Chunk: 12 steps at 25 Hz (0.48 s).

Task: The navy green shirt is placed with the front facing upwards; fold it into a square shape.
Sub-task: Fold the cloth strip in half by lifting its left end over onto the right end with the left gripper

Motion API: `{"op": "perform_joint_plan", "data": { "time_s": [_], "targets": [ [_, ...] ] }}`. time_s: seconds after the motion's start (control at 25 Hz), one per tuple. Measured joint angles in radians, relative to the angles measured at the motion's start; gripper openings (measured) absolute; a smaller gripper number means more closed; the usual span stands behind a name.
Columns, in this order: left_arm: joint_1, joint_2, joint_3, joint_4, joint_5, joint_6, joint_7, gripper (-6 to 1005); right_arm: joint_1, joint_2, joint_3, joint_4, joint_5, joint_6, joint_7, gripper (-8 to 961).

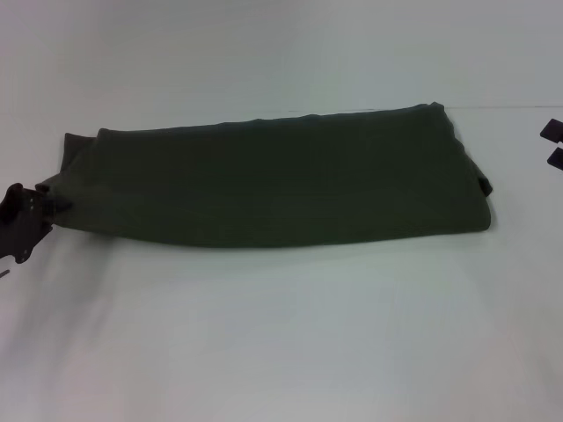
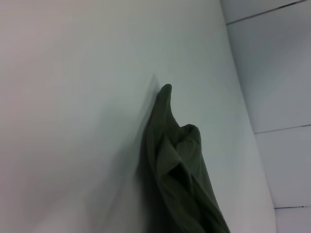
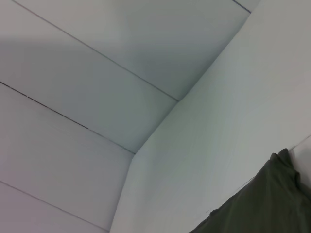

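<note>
My left end effector [image 1: 54, 200] sits low at the left edge of the head view, right at the shirt's left end, and its tips look closed on a bunched bit of that cloth. Running away from it to the right, the shirt [image 1: 273, 180] lies on the white surface [image 1: 281, 334] as a long folded band, dark olive, with no lettering showing on its top face. Its near edge is straight and smooth; its far edge rises slightly toward the right, where the band ends in a rounded fold with a small flap hanging off the corner. From my left wrist view, the shirt [image 2: 180, 160] appears as a crumpled ridge of folds rising off the surface. Beyond the shirt's right end, well apart from the cloth, my right end effector [image 1: 554, 143] shows only as two dark tips at the frame's right edge, with a gap between them, holding nothing. My right wrist view catches one corner of the shirt [image 3: 262, 199] against the surface.
</note>
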Motion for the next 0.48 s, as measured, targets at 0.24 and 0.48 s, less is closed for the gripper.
{"op": "perform_joint_plan", "data": {
  "time_s": [0.24,0.48],
  "targets": [
    [0.004,0.003,0.000,0.003,0.001,0.004,0.000,12,0.004,0.001,0.002,0.000,0.003,0.000,0.004,729],
    [0.010,0.013,0.000,0.016,0.006,0.013,0.002,13,0.010,0.001,0.009,0.000,0.006,-0.004,0.006,728]
  ]
}}
